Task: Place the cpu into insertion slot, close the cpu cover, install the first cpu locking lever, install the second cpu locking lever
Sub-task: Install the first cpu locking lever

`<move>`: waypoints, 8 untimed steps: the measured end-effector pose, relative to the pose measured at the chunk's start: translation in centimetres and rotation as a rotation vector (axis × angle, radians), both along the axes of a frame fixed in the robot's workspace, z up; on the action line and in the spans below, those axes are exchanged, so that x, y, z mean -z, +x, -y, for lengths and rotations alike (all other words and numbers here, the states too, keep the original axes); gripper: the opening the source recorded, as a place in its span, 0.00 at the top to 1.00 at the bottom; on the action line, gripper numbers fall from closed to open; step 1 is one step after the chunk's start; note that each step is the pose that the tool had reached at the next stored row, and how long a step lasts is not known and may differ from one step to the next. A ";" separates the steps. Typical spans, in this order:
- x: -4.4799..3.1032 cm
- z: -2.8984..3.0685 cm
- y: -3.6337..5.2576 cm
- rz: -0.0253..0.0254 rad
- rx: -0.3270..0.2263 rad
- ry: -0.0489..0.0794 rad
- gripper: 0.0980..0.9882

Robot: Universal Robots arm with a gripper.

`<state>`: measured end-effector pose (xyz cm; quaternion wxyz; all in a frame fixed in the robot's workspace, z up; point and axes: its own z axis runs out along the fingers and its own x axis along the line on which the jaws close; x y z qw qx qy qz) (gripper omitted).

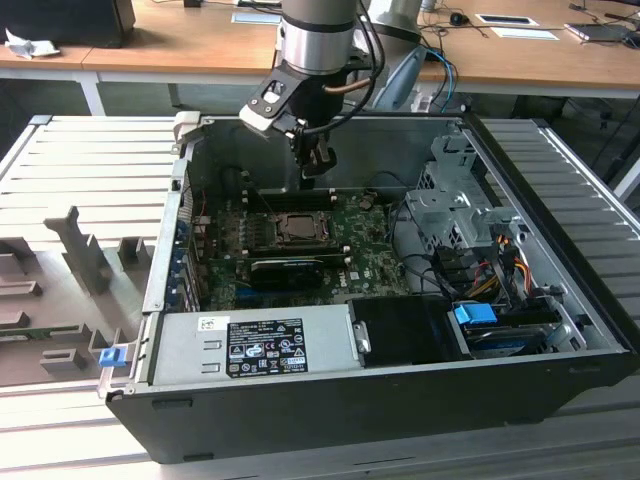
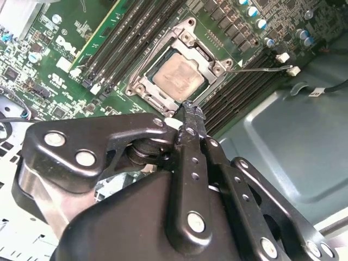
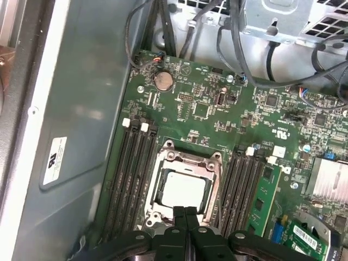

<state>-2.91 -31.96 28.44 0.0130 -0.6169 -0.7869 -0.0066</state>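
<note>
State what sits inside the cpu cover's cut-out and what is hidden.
The pale cpu fills the cut-out of the cpu cover. The insertion slot's contacts beneath are covered.

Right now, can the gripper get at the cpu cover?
Probably yes: the gripper hangs shut, close over the edge of the cpu cover, with nothing between them.

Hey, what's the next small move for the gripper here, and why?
Probably ease the shut gripper toward the thin locking lever: the cpu sits under the lowered cpu cover, while that lever juts out over the memory slots, seemingly unlatched.
</note>
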 end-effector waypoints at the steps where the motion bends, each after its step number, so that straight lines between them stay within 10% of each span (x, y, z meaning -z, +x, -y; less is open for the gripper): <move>1: 0.00 0.00 0.00 0.0000 -0.002 0.000 0.99; 8: 0.00 0.00 -0.01 0.0000 -0.047 0.000 0.99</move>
